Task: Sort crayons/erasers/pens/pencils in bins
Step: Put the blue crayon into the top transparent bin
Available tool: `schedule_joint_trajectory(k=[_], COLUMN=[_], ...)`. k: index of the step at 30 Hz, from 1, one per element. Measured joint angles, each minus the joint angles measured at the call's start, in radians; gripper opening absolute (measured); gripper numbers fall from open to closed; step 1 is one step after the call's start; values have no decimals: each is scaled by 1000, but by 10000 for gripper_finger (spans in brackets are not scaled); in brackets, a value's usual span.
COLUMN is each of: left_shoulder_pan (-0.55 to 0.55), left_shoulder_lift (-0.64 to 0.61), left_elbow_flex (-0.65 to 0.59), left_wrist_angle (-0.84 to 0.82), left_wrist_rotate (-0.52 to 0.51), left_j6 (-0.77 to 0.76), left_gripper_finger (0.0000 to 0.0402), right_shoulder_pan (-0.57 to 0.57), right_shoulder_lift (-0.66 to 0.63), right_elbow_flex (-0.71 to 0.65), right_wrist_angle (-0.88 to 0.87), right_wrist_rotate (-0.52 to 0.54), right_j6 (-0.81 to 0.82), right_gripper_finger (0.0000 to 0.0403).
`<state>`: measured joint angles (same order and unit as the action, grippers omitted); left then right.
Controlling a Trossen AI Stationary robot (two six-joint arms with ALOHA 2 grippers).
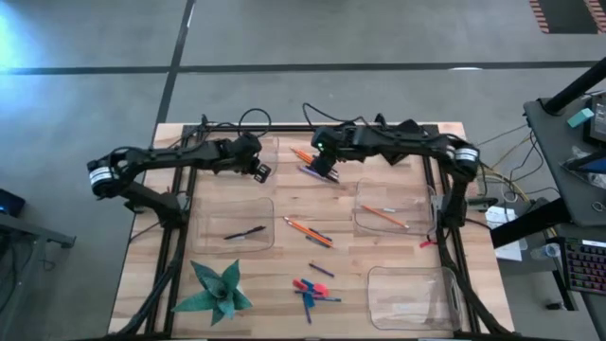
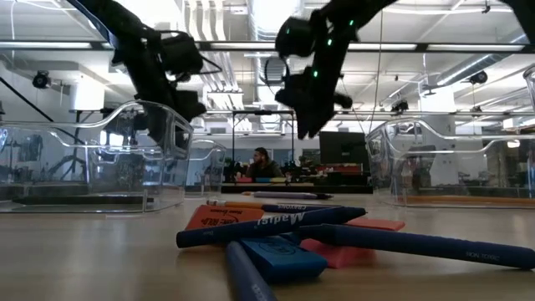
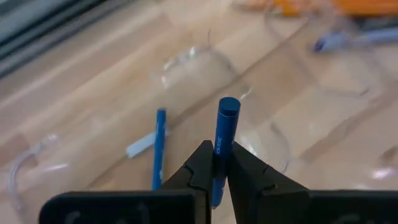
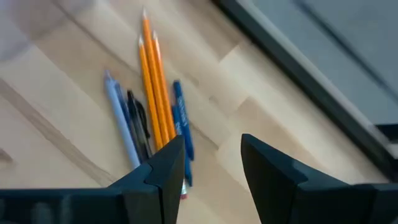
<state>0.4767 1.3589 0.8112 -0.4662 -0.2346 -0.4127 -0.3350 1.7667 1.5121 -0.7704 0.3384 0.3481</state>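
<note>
Wooden table (image 1: 379,270): left claw (image 3: 214,163) clenches a blue crayon (image 3: 225,134), its lettering unreadable; right claw (image 4: 210,163) gapes.

Bare wood lies open between the bins (image 1: 397,214), broken by loose pencils (image 1: 308,230) mid-table.

pencils (image 4: 154,93) — lower ends hidden | blue pen (image 3: 221,155) — base hidden by fingers

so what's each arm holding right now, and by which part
The left end effector is shut on a blue crayon, pinched along its lower shaft with the upper end sticking out. The right end effector is open above the pencils, holding nothing.
</note>
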Motion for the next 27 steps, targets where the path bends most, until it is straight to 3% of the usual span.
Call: schedule_joint_trajectory(k=[7,20,27], left_shoulder_pan=[2,43,53], left_shoulder_lift=[31,35,34], left_elbow_flex=[-1,-10,-13], left_wrist_angle=[-23,-46,-48], left_wrist_rotate=[-3,-9,-8], left_j6=[0,0,1], left_gripper_finger=[14,14,51], right_shoulder_pan=[-41,-95,-107], right_shoulder_lift=[122,231,246], right_elbow_flex=[3,3,3], right_wrist_angle=[20,101,118], right_wrist_rotate=[-51,-109,-111], right_j6=[-5,19,19], right_gripper_finger=[145,138,138])
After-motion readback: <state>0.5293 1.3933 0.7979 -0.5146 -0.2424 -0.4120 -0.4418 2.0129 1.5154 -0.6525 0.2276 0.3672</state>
